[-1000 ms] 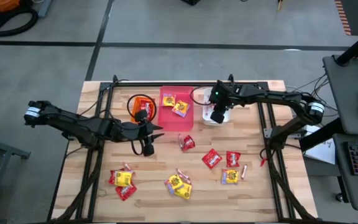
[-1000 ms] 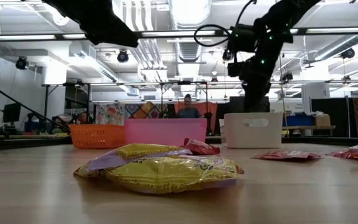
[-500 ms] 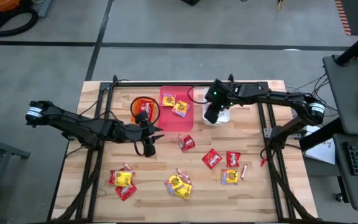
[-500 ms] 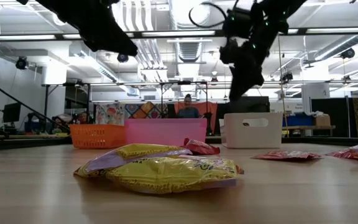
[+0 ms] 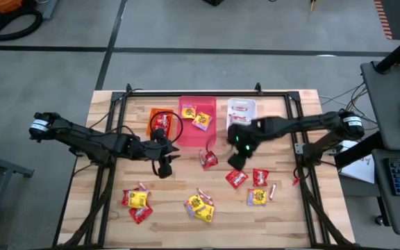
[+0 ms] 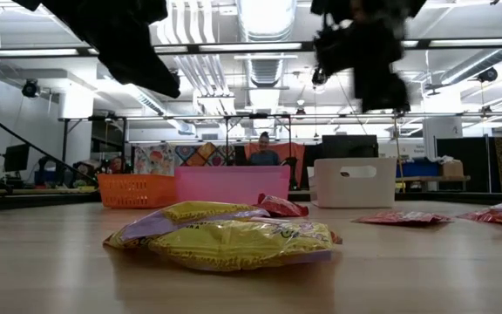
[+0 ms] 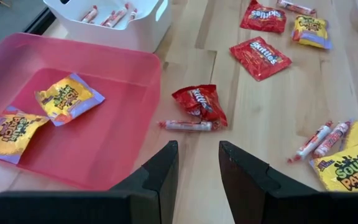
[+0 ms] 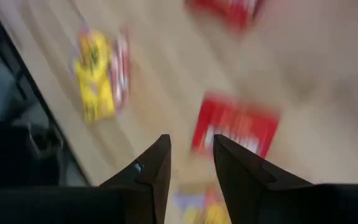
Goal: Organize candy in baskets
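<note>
- Right gripper [image 5: 237, 161], fingers apart and empty, hangs above a red Skittles packet [image 5: 237, 177]; closing could also snag neighbouring candy.
- Left gripper [image 5: 162, 167], parted and empty, hovers near the pink basket [image 5: 194, 137]; a careless sweep could nudge it.

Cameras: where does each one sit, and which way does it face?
High: overhead, straight down; both arms, table.
Low: table height, level across; arms overhead, white bin.
Left wrist: past open left gripper at pink bin.
Right wrist: past open right gripper at red packet.
Shared: white bin, pink bin in high, low, left wrist.
</note>
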Action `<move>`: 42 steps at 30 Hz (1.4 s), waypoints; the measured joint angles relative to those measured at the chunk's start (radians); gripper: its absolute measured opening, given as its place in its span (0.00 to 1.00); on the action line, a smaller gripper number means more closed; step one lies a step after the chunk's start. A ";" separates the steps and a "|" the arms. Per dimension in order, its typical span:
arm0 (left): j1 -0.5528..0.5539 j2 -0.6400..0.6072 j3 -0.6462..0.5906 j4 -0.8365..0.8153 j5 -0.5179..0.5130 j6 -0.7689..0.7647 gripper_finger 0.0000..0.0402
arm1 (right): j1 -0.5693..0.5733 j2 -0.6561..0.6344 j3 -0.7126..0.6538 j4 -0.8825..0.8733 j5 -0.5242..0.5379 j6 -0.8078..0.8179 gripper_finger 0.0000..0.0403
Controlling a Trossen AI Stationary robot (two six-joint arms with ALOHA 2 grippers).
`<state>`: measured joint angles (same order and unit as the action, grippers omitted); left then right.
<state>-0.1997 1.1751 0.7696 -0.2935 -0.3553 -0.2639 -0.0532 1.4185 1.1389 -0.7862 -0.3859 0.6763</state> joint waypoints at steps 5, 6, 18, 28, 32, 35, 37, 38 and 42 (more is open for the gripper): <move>0.000 0.000 0.000 0.003 0.000 0.000 0.25 | 0.146 0.002 -0.002 -0.150 -0.005 0.242 0.28; 0.000 0.000 0.000 0.004 0.000 0.001 0.25 | 0.178 0.003 -0.002 -0.165 -0.005 0.236 0.28; 0.000 0.000 0.000 0.035 -0.001 0.042 0.25 | 0.616 0.060 -0.035 -0.152 0.355 0.136 0.28; 0.000 0.000 0.000 0.094 -0.002 0.087 0.25 | 0.647 0.251 -0.035 -0.134 0.386 0.168 0.28; 0.000 0.000 0.000 0.099 -0.002 0.095 0.25 | 0.638 0.302 -0.035 -0.119 0.386 0.129 0.28; 0.000 0.000 0.000 0.101 -0.002 0.110 0.25 | 0.634 0.324 -0.036 -0.098 0.388 0.084 0.28; 0.000 0.000 0.000 0.101 -0.002 0.122 0.25 | 0.628 0.339 -0.045 -0.077 0.386 0.065 0.26; 0.000 0.000 0.000 0.102 -0.002 0.124 0.25 | 0.623 0.345 -0.049 -0.066 0.380 0.058 0.25; 0.000 0.000 0.000 0.102 -0.002 0.131 0.25 | 0.614 0.371 -0.057 -0.030 0.357 0.002 0.15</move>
<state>-0.1993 1.1751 0.7696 -0.1917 -0.3573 -0.1328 0.5609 1.7893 1.0817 -0.8165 -0.0284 0.6783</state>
